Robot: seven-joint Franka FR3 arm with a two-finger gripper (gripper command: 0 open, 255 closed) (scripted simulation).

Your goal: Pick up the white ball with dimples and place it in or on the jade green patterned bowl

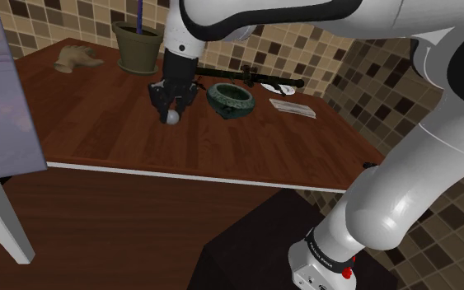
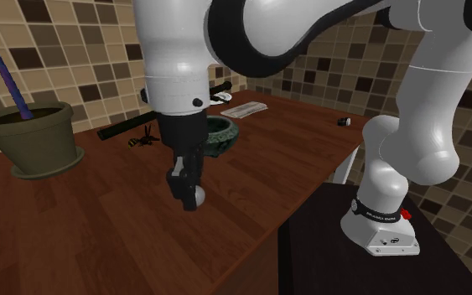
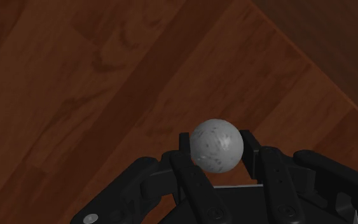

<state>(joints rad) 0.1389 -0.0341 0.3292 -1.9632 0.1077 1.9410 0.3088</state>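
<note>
White and faintly dimpled, the ball (image 3: pixel 216 145) sat clasped between the two black fingers of the hand (image 1: pixel 171 109), low over the dark wood surface (image 1: pixel 90 123); whether it touched the surface could not be told. The green patterned bowl (image 1: pixel 231 100) stood near, to the shoulder view's right of the hand and slightly farther back. Nothing was visible inside it, so the carry would probably be short and sideways.

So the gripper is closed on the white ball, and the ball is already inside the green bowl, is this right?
Only partly. The gripper is closed on the white ball, but the shoulder view shows the ball beside the green bowl, over the table, not inside it.
</note>
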